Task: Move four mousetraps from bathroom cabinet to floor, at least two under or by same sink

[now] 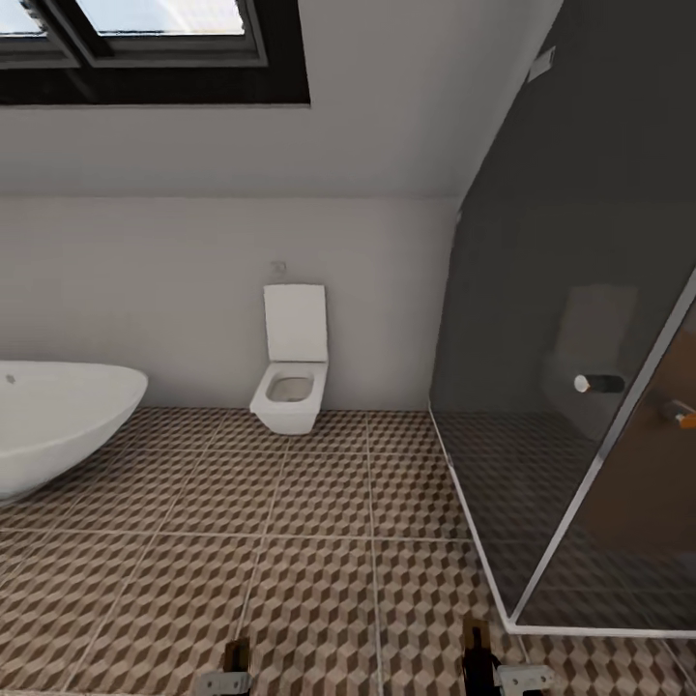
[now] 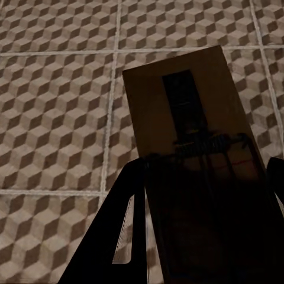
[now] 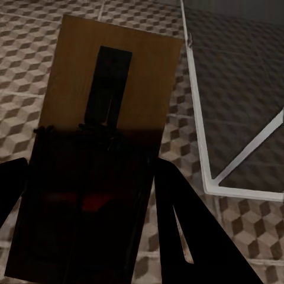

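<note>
Gripping a mousetrap each, the two sets of jaws are clenched on the near ends of the boards. In the left wrist view the left gripper (image 2: 201, 231) has its dark fingers (image 2: 112, 236) along the sides of the left mousetrap (image 2: 189, 148), a brown wooden board with a dark metal bar and spring, its far end reaching out above the bathroom floor (image 2: 59, 118). In the right wrist view the right gripper (image 3: 89, 219) clamps the right mousetrap (image 3: 112, 89) the same way; that board's lit far end carries a dark plate, and its near half lies in shadow between the fingers (image 3: 189, 236).

Both traps are held above the cube-patterned tiles, not resting on them. In the head view the tips of the two traps peek up at the bottom edge, the left one (image 1: 235, 657) and the right one (image 1: 476, 643), above the tiled floor (image 1: 319, 522).

Beside the right trap runs the white frame of a dark glass shower enclosure (image 1: 570, 319). Against the far white wall stands a white toilet (image 1: 290, 372) with its lid up. A white oval bathtub (image 1: 53, 416) sits at the left, and a dark-framed skylight (image 1: 145, 43) is overhead.
</note>
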`<state>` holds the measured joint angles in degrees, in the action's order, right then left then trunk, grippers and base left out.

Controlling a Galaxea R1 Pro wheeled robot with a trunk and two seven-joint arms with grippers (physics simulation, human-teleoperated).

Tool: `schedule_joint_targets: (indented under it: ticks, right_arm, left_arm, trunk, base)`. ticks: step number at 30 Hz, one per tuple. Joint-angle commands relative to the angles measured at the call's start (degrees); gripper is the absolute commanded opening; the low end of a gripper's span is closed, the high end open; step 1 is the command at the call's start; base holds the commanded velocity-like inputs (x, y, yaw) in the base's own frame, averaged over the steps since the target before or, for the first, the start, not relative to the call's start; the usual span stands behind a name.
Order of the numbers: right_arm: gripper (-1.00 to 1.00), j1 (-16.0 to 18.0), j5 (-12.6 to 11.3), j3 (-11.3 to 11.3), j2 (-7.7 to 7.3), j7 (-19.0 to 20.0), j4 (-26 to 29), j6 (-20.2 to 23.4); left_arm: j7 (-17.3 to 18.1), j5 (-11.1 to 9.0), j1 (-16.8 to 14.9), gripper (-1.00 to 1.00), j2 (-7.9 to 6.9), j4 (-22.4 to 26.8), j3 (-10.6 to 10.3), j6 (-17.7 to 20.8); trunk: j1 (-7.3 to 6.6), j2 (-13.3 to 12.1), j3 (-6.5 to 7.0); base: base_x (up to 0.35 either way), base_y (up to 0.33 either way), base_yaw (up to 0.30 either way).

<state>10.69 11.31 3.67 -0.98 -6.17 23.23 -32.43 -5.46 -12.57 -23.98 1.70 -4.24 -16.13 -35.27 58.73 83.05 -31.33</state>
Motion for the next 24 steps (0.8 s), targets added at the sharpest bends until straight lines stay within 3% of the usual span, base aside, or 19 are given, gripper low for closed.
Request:
schedule_joint_targets:
  ticks: [1, 24]
  right_arm:
    - [-1.00, 0.03, 0.39, 0.20, 0.02, -0.16, -0.03, -0.21]
    - [-1.00, 0.02, 0.40, 0.20, 0.02, -0.16, -0.03, -0.20]
  left_arm:
    - [-0.40, -0.16, -0.10, -1.00, 0.06, -0.24, -0.48, -0.32]
    - [-0.41, -0.13, -0.10, -1.00, 0.06, -0.24, -0.48, -0.32]
  trunk:
    - [0.00, 0.03, -0.03]
    - [0.00, 0.03, 0.51]
  base:
    - [0.000, 0.000, 0.277]
    - [0.000, 0.000, 0.277]
